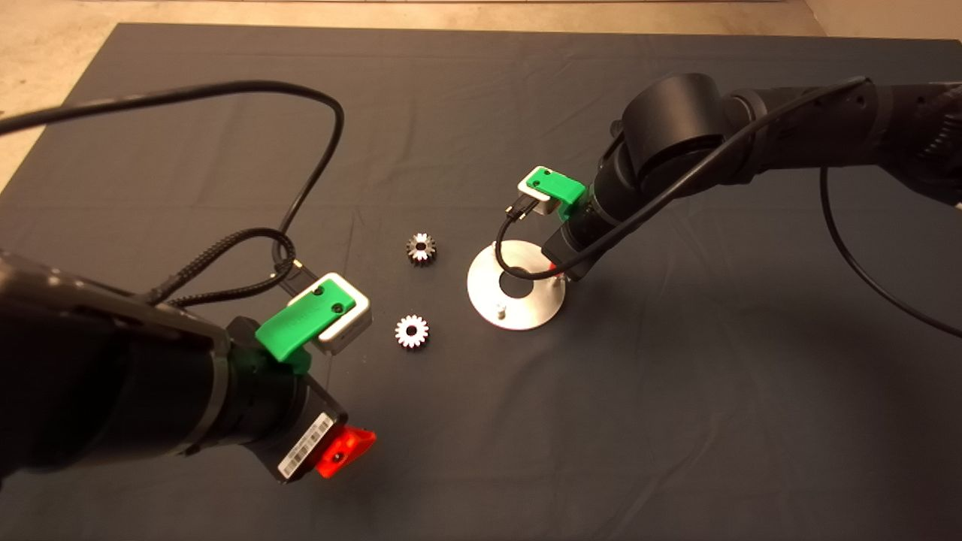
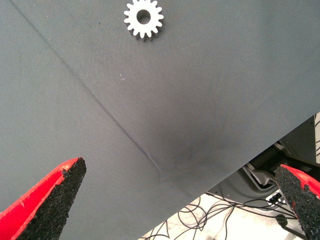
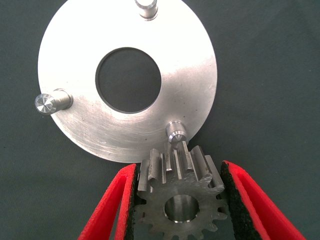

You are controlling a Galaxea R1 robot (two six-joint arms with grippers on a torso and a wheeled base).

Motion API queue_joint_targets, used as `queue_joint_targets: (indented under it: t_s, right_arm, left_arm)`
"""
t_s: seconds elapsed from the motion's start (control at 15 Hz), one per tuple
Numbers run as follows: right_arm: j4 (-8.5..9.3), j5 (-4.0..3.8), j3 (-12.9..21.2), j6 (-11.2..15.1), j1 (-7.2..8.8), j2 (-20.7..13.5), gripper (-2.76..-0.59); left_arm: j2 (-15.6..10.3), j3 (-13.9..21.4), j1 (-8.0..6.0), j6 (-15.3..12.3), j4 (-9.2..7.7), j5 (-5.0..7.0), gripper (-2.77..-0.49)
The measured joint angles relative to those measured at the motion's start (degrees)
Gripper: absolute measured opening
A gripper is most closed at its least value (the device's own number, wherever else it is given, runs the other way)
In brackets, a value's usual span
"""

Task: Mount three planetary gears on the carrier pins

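The round silver carrier disc point(image 1: 481, 289) point(image 3: 192, 75) lies mid-mat with three upright carrier pins point(image 3: 50, 101) point(image 3: 147, 7) point(image 3: 176, 132). My right gripper point(image 1: 556, 269) point(image 3: 179, 169) is shut on one planetary gear point(image 3: 180, 197), held at the disc's right edge. The gear's bore is beside the nearest pin, not over it. Two more planetary gears point(image 1: 421, 248) point(image 1: 412, 330) lie flat on the mat left of the disc. My left gripper point(image 1: 342, 451) point(image 2: 180, 170) hovers open near the mat's front edge, with the nearer gear point(image 2: 144, 19) a short way ahead of it.
The dark mat point(image 1: 676, 421) has a crease running under the left gripper. Black cables point(image 1: 316, 150) loop over its left half. In the left wrist view, cables and equipment on the floor point(image 2: 235, 220) show beyond the mat's edge.
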Motion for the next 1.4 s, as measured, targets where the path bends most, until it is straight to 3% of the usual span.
queue_joint_targets:
  t_s: [0.27,0.47,0.73,1.4]
  right_arm:
    - [-0.55,-0.11,0.0,0.0,-0.96,0.0,-2.33]
    - [-2.88,-0.25,0.0,0.0,-1.91,0.0,-2.33]
    - [-4.16,-0.26,0.0,0.0,-2.27,0.0,-2.33]
    - [-4.81,-0.26,-0.8,0.0,-3.69,0.0,-2.33]
  left_arm:
    - [0.0,0.0,0.00,0.0,0.00,0.00,-0.49]
    - [0.0,0.0,0.00,0.0,0.00,0.00,-0.49]
    - [0.0,0.0,0.00,0.0,0.00,0.00,-0.49]
    - [-0.2,0.0,0.00,0.0,0.00,0.02,-0.49]
